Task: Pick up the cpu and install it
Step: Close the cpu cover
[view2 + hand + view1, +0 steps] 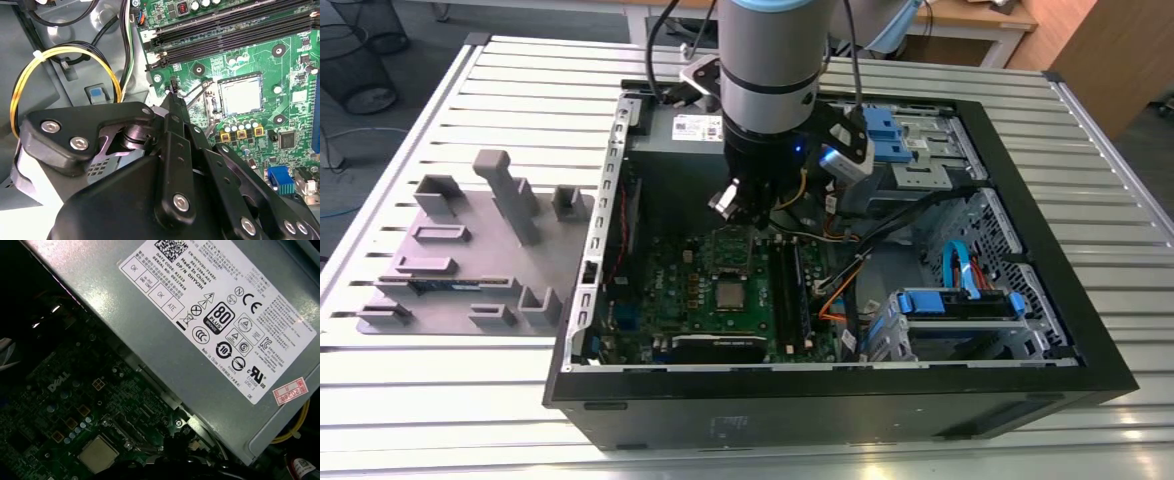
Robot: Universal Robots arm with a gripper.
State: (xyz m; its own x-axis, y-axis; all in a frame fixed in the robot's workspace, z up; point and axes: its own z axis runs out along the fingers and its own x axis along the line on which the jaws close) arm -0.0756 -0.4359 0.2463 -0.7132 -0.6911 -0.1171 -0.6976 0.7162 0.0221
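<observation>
Gripper [744,205] hangs inside the open computer case [1067,345], above the motherboard [674,290]; its fingers are closed, with nothing between them; the cpu [730,292] apparently lies seated in its socket [214,97], suggesting placement is done.

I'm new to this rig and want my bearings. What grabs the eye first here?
The robot arm reaching down into the open computer case, over the green motherboard. The cpu sits in the board's socket, silvery top up, and the grey power-supply box lies alongside the board.
</observation>
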